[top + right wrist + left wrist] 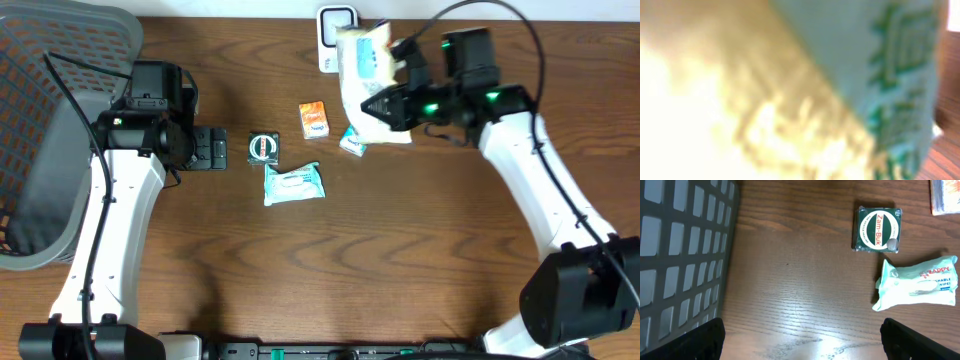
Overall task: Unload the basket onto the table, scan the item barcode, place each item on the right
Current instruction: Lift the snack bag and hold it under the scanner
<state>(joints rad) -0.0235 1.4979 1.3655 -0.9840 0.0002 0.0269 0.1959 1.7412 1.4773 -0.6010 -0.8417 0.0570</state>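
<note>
- Brown wood-grain bench (330, 260); a grey mesh basket (60, 120) stands on the far side of the left pincer (215, 150), away from the goods.
- Right pincer (375, 108): clamped narrow on the lower edge of a pale bag (365, 60), which stretches from the pincer toward the white scanner (335, 30) just beyond its far end.
- Left pincer: spread wide, holding nothing, well above the bench.
- Step in hand, as judged: presenting the bag to the scanner. Whether its barcode faces the scanner cannot be told.
- Next move, as judged: turn or shift the bag until the code faces the scanner's window, keeping the thin grip firm so that the soft bag does not slip.
- Right wrist view: filled by the bag, badly blurred. Green print shows, but none of it is readable.
- Ahead of the left pincer: a green tin (877, 230) reading "Zam-Buk", and beside it a pale wipes pack (917, 282) with a red word ending "ADDY" and part of "WIPE".
- Between the two pincers: an orange box (314, 119), its print too small to read.
</note>
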